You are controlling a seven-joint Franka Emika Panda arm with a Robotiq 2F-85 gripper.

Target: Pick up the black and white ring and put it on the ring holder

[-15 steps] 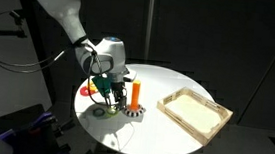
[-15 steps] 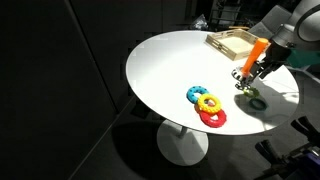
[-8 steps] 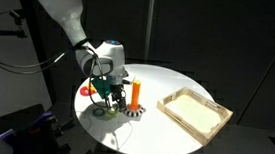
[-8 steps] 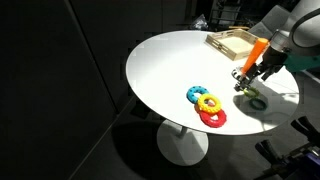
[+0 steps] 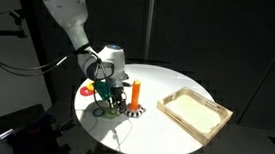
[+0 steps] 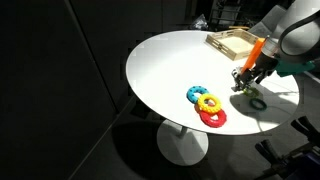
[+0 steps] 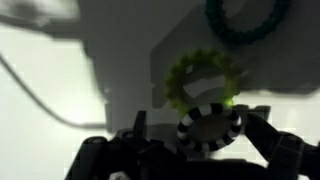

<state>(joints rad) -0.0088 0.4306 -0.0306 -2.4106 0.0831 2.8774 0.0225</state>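
Note:
The black and white ring (image 7: 210, 128) lies flat between my gripper's (image 7: 200, 140) two dark fingers in the wrist view. The fingers stand apart on either side of it, with a gap on the left. In an exterior view the striped ring (image 5: 135, 112) sits at the foot of the orange ring holder (image 5: 134, 91), with the gripper (image 5: 118, 103) low beside it. The holder (image 6: 257, 50) also shows behind the gripper (image 6: 243, 84) in the exterior view from the far side.
A lime green ring (image 7: 203, 78) lies just beyond the striped one, and a dark plain ring (image 7: 248, 18) (image 6: 258, 102) farther off. A pile of red, yellow and blue rings (image 6: 206, 105) lies near the table's edge. A shallow wooden tray (image 5: 195, 113) sits near the table's edge.
The gripper has sunk a little toward the table beside the orange peg. The rings have not moved.

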